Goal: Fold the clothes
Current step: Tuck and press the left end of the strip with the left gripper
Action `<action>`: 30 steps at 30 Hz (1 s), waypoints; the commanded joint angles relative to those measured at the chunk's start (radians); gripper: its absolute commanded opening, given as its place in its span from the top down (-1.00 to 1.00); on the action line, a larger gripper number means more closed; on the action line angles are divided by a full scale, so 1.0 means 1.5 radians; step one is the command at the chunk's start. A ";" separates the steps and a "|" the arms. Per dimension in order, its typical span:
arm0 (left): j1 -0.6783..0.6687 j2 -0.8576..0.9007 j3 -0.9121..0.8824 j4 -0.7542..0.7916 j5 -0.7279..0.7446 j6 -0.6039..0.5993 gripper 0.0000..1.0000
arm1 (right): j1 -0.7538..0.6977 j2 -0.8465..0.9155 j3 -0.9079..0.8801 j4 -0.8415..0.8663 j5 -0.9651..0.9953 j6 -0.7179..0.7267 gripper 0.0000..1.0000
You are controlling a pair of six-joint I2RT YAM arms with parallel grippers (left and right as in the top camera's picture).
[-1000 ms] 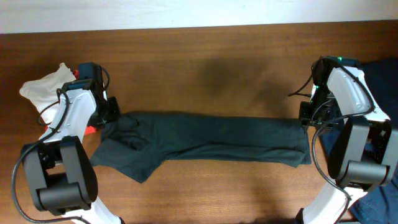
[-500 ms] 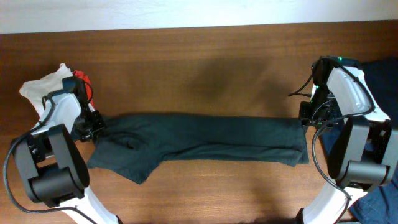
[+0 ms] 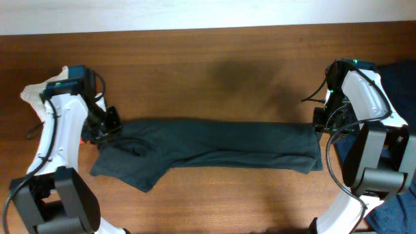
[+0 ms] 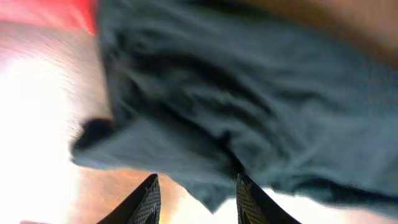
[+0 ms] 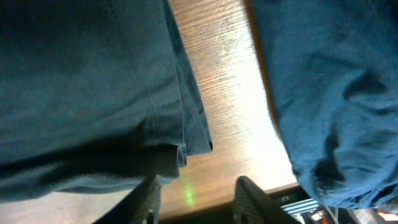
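Observation:
A dark teal pair of trousers (image 3: pixel 214 148) lies folded lengthwise across the table, left to right. My left gripper (image 3: pixel 106 125) is at its left end. In the left wrist view the garment (image 4: pixel 249 87) fills part of the frame and a loose corner lies on the table below the spread fingers; the gripper (image 4: pixel 198 200) is open. My right gripper (image 3: pixel 318 123) is at the trousers' right end. In the right wrist view the hem (image 5: pixel 180 124) lies by the left finger (image 5: pixel 149 198), and the gripper (image 5: pixel 199 200) is open with bare table between its fingers.
A white cloth (image 3: pixel 40 91) lies at the back left, with a small red object (image 3: pixel 84 138) by the left arm. A pile of blue clothes (image 3: pixel 398 71) sits past the table's right edge and also shows in the right wrist view (image 5: pixel 336 93).
My left arm swung out to the left and came back to the trousers' left end, and that end has shifted slightly left. The right arm has not moved.

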 commanded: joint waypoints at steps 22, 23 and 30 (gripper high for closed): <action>-0.031 -0.284 -0.609 0.357 0.164 -0.197 -0.01 | 0.001 -0.003 -0.004 -0.008 -0.009 0.001 0.09; -0.031 -0.284 -0.614 0.363 0.167 -0.206 0.00 | 0.001 -0.003 -0.004 -0.008 -0.009 0.001 0.10; -0.031 -0.285 -0.518 0.365 0.167 -0.193 0.99 | 0.001 -0.003 -0.004 -0.011 -0.009 0.001 0.09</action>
